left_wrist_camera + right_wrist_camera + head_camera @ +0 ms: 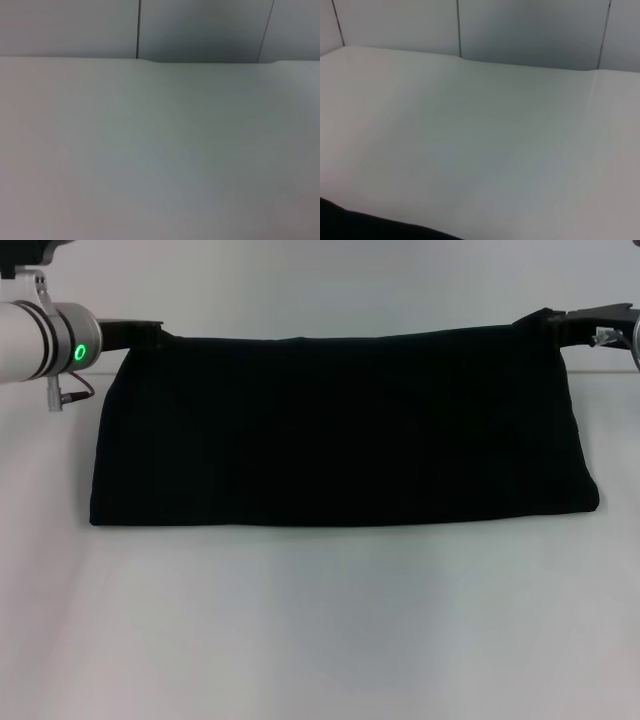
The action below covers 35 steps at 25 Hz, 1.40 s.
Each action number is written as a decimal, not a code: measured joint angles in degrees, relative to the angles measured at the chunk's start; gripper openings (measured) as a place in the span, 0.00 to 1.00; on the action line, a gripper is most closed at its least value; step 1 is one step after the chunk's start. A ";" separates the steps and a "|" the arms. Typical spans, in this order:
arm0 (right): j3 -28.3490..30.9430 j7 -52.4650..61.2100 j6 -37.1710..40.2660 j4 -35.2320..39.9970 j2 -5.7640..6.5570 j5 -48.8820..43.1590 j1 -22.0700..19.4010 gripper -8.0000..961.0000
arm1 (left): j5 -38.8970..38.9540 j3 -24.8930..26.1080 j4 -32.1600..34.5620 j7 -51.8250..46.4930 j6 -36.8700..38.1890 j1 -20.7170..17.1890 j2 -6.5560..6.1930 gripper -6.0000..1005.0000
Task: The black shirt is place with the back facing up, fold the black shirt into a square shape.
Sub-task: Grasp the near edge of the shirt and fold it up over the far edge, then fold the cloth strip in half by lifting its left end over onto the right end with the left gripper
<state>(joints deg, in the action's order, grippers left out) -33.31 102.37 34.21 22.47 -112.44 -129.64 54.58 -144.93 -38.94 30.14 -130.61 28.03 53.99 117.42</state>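
You are holding the black shirt [340, 430], lying as a wide band on the white table [320, 630], with left gripper [150, 335] and right gripper [550, 325] clamping its far corners, so keep both level.

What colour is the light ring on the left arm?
Green; the light ring shows best in the head view, beside the black shirt.

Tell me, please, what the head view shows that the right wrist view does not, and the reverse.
Only the head view shows the whole black shirt as a wide folded band, with the left gripper and right gripper at its far corners. Only the right wrist view shows the panelled wall. Both show the white table and some shirt.
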 joint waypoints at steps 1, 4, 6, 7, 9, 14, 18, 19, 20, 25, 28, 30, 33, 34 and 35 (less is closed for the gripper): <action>0.00 0.00 -0.06 0.00 0.01 0.00 0.00 0.06 | 0.00 0.00 -0.01 0.02 -0.10 0.08 0.00 0.01; 0.00 0.00 -0.07 0.02 0.08 0.00 -0.02 0.06 | 0.00 0.00 -0.16 0.02 -0.55 0.19 0.00 0.01; 0.00 -0.02 -0.09 0.03 0.11 0.00 -0.06 0.06 | 0.00 0.00 -0.49 0.02 -1.03 0.25 0.00 0.01; 0.00 -0.04 -0.10 0.04 0.11 0.00 -0.08 0.06 | 0.00 0.01 -0.83 0.03 -1.27 0.25 0.00 0.01; 0.00 -0.06 -0.12 0.04 0.13 0.00 -0.09 0.06 | 0.00 0.01 -1.56 0.07 -1.84 0.25 0.00 0.01; 0.00 -0.14 -0.18 0.01 0.13 0.00 -0.09 0.06 | 0.00 0.00 -2.20 0.15 -2.79 0.25 0.04 0.01; 0.00 -0.17 -0.36 -0.07 -0.11 0.00 -0.06 0.06 | 0.00 -0.09 -2.58 0.88 -4.03 0.61 0.44 0.01; 0.00 -0.19 -0.42 -0.08 -0.20 0.00 -0.06 0.06 | 0.00 -0.11 -3.04 1.37 -4.76 0.87 0.56 0.01; 0.00 -0.21 -0.51 -0.10 -0.28 0.00 -0.05 0.06 | 0.00 -0.15 -3.56 1.76 -5.42 1.11 0.63 0.01; 0.04 -0.07 -1.07 -0.13 -0.82 0.00 -0.17 0.09 | 0.00 -0.24 -5.04 4.30 -8.89 1.87 1.78 0.07; 0.02 -0.46 -2.61 0.72 -1.77 0.00 -0.58 0.11 | 0.00 -0.17 -5.07 4.61 -10.21 1.67 2.26 0.12; -0.02 -0.72 -3.62 1.49 -2.27 0.00 -0.88 0.12 | 0.00 0.20 -5.08 4.26 -11.48 1.24 2.44 0.16; -0.08 -1.42 -5.33 2.56 -2.81 0.00 -1.30 0.13 | 0.74 0.57 -5.03 4.06 -12.05 0.45 2.52 0.22; -0.08 -1.54 -5.98 2.88 -2.95 0.00 -1.41 0.17 | 1.21 0.58 -4.89 4.05 -12.09 0.16 2.53 0.24; -0.02 -1.58 -6.49 3.32 -3.07 0.00 -1.54 0.21 | 1.97 0.60 -4.67 4.05 -12.14 -0.22 2.55 0.26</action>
<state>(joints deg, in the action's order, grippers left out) -33.32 100.79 27.72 25.79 -115.51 -129.64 53.04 -142.96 -38.34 25.47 -126.56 15.89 53.77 119.97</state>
